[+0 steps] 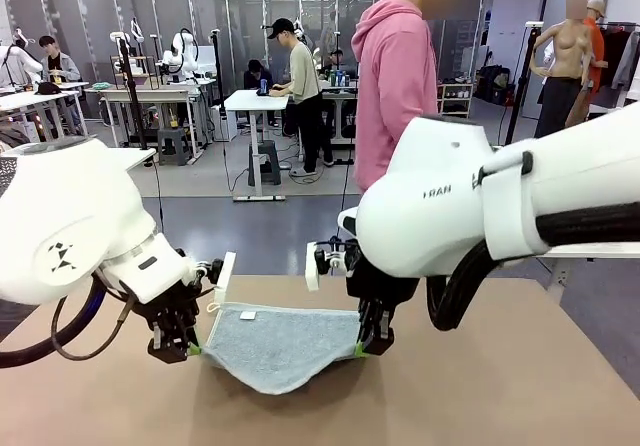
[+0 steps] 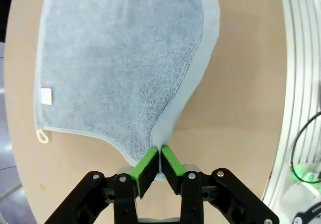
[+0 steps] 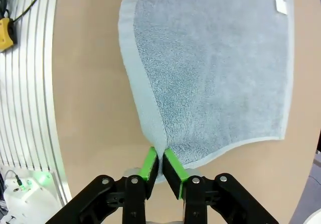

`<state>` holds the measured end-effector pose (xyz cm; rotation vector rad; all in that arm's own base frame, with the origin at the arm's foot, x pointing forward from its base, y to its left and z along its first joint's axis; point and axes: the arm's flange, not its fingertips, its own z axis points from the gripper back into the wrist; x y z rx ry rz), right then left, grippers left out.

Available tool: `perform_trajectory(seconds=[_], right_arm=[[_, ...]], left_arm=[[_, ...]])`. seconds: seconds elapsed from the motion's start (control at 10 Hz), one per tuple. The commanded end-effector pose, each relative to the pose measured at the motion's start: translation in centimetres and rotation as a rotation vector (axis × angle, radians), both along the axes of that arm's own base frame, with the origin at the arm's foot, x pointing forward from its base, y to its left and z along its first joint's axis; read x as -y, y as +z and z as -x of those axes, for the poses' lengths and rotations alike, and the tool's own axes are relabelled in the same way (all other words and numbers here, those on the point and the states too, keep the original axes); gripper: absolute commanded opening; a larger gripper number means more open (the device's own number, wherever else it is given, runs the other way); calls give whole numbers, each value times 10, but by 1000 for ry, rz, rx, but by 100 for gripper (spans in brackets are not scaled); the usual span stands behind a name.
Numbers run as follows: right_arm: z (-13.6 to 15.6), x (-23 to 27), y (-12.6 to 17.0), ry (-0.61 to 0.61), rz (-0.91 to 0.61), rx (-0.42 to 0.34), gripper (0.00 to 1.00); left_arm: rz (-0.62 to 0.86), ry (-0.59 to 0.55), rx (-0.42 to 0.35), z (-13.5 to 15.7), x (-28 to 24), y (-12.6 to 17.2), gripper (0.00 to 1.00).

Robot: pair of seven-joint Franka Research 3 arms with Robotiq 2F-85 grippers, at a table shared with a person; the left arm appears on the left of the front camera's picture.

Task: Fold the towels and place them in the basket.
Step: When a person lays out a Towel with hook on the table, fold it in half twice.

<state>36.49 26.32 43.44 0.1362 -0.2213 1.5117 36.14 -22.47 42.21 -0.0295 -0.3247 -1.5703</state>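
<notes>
**Both grippers pinched on one towel, near corners**

We find the left gripper [image 1: 190, 349] with its jaws drawn right down on the near left corner of a pale grey-blue towel [image 1: 280, 344]. In its wrist view the green pads [image 2: 148, 164] meet on a thin fold of cloth at 6 o'clock of the picture. From there the towel fans away toward 12.

The right gripper [image 1: 362, 349] does the same at the near right corner. Its green pads [image 3: 173, 166] stand almost together with cloth nipped between them, and the towel spreads up toward 12 and 1 o'clock.

From the front, the two grippers stand at the towel's 9 and 3 o'clock. Both point down, with their fingertips well above the table [image 1: 500, 386]. Between them the near edge bows toward 6 o'clock in a rounded belly. The far edge runs straight across at 12 o'clock and lies on the tabletop. The pinched corners are clear of the surface.

A small white label [image 1: 247, 315] sits at about 11 o'clock on the towel. A white loop [image 1: 212, 307] hangs off the far left corner, just beside the left arm's wrist.

At 12 o'clock beyond the table a person [image 1: 395, 76] in a pink hooded top stands at the far side.
</notes>
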Motion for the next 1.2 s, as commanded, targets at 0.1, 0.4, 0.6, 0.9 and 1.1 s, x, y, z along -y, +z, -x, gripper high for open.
perform_trajectory(seconds=[0.1,0.4,0.6,0.9,1.1], right_arm=[[-35,7,0,-21,-10,-43,11],[-84,2,-6,-13,-7,-42,11],[-123,-5,-17,-30,0,-62,11],[-172,1,-31,-46,53,-142,11],[-209,11,-43,-55,68,-176,11]], left_arm=[[32,35,28,-21,4,13,10],[70,40,37,-86,6,12,10],[58,19,-76,-142,9,2,10],[29,40,-131,-189,5,-7,10],[25,65,-166,-218,4,-17,10]])
